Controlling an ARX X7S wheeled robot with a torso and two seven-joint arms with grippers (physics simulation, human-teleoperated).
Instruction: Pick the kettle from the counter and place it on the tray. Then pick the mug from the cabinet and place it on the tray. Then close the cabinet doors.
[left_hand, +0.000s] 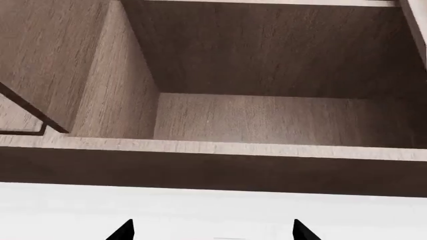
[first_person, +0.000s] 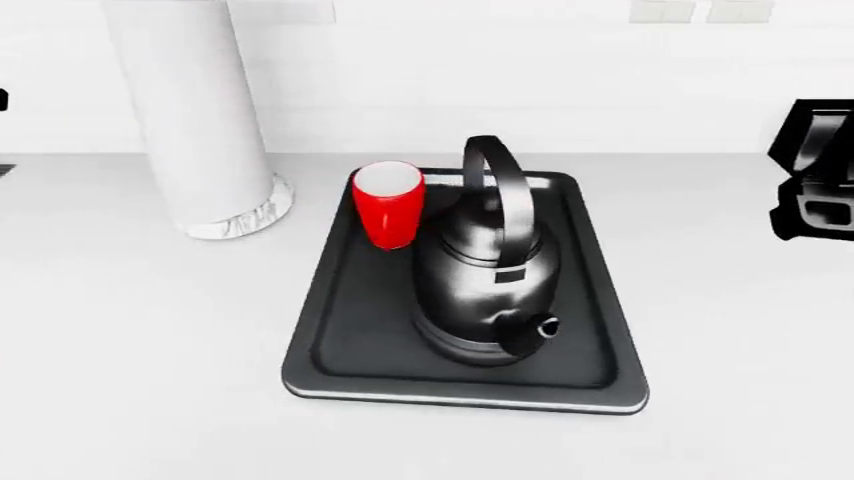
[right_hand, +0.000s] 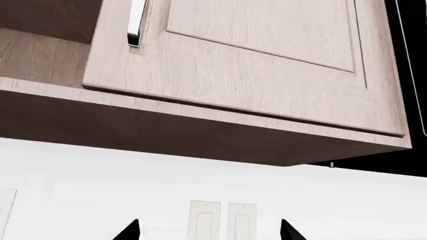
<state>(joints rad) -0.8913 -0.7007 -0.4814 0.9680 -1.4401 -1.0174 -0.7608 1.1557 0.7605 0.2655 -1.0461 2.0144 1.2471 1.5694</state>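
In the head view the dark kettle (first_person: 487, 290) stands upright on the black tray (first_person: 340, 330) on the white counter (first_person: 134, 350). The red mug (first_person: 388, 205) stands upright on the tray's far left corner, next to the kettle. In the left wrist view my left gripper (left_hand: 213, 232) is open and empty below the open cabinet (left_hand: 267, 120), whose inside is bare. Its left door (left_hand: 40, 50) stands open. In the right wrist view my right gripper (right_hand: 210, 232) is open and empty below the right cabinet door (right_hand: 253, 65), which lies shut or nearly shut.
A tall white cylinder (first_person: 200, 110) stands on the counter left of the tray. A black object (first_person: 817, 170) shows at the right edge of the head view. Wall switches (right_hand: 220, 220) sit under the cabinet. The right door carries a chrome handle (right_hand: 136, 22).
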